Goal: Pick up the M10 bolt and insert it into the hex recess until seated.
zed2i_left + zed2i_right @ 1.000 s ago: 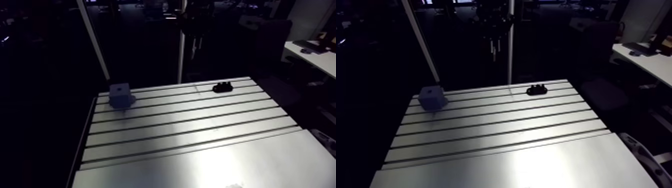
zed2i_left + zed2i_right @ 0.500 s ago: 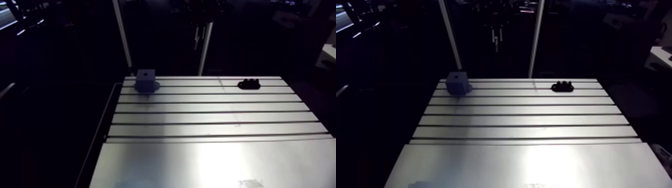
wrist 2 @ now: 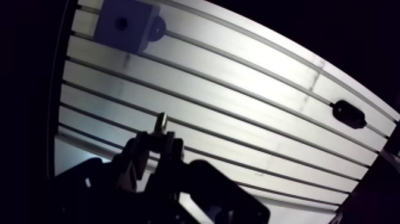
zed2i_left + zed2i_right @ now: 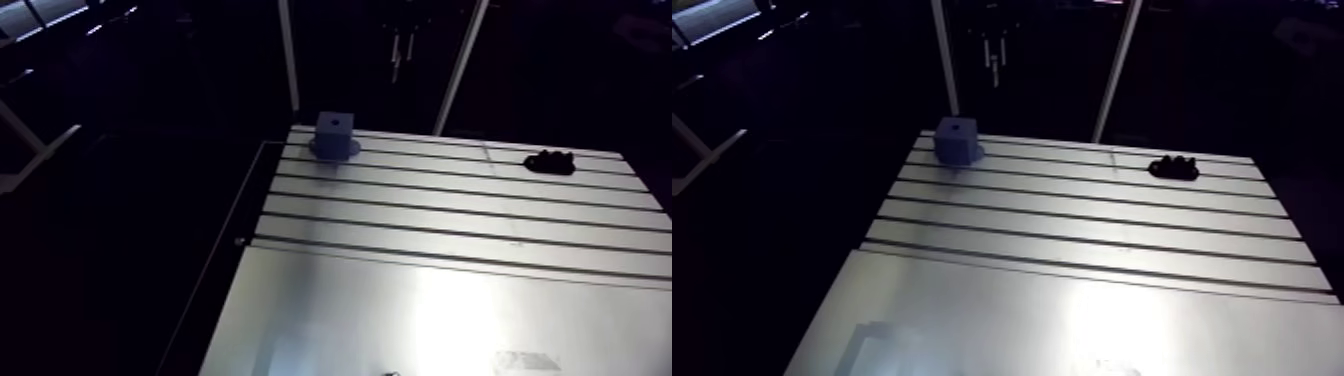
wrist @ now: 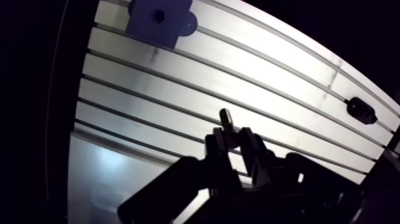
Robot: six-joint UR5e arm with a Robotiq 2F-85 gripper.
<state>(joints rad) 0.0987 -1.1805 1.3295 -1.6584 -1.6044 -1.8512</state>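
Arm view: your block (image 4: 336, 132) stands at upper centre of the frame on the slotted tabletop (image 4: 420, 300), and a black fitting (image 4: 550, 161) lies at far right. Wrist view: your tool (image 5: 235, 142) is clenched on the bolt (image 5: 227, 119). The bolt's tip juts ahead of the tool, well apart from the block's recess (image 5: 158, 15).

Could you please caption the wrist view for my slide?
Jaws shut on the small metal bolt over the slotted aluminium table, blue-grey block ahead.
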